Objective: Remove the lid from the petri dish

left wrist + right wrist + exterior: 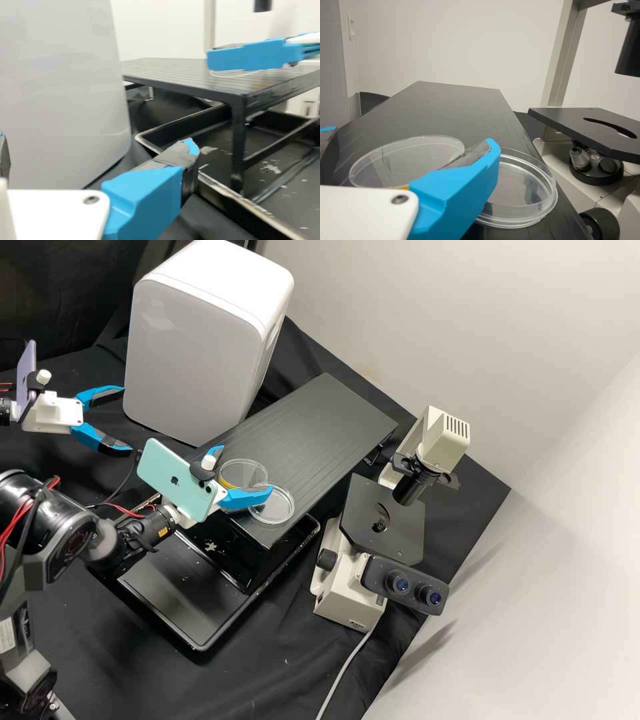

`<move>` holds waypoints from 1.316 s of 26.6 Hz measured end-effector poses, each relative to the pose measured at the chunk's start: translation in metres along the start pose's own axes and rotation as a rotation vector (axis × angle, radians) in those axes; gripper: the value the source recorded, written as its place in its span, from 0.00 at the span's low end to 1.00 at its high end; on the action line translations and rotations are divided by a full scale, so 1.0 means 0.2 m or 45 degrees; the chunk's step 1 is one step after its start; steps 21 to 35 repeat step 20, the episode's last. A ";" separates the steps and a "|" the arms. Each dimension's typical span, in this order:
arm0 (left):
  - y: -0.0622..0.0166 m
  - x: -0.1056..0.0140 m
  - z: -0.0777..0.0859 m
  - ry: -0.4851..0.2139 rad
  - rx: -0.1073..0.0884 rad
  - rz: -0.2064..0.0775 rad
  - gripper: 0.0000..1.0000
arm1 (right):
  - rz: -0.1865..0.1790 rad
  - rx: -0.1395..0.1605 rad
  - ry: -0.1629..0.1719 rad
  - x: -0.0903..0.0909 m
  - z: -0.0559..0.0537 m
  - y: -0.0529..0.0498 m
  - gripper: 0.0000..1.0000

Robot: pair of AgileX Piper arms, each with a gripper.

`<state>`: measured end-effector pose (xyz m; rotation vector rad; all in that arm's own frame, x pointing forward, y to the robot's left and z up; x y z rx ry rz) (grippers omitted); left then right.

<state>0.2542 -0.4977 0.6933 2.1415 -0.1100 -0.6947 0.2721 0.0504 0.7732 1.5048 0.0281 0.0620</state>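
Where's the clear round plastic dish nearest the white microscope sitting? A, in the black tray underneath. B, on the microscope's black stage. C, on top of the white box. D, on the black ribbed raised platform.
D: the clear round plastic dish rests flat on the black ribbed raised platform, close to its near edge.

Clear round petri dish (273, 505) flat on black platform (320, 427), centre frame, clear lid (243, 472) off, just left, at my right hand (245, 481)
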 end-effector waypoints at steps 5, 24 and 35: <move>0.052 -0.02 0.00 0.077 0.007 0.061 1.00 | 0.027 0.005 0.007 -0.06 -0.01 0.05 1.00; 0.042 -0.04 0.00 0.080 0.001 0.051 1.00 | 0.076 0.145 0.036 -0.34 -0.02 0.14 1.00; 0.042 -0.04 0.00 0.080 0.001 0.051 1.00 | 0.076 0.145 0.036 -0.34 -0.02 0.14 1.00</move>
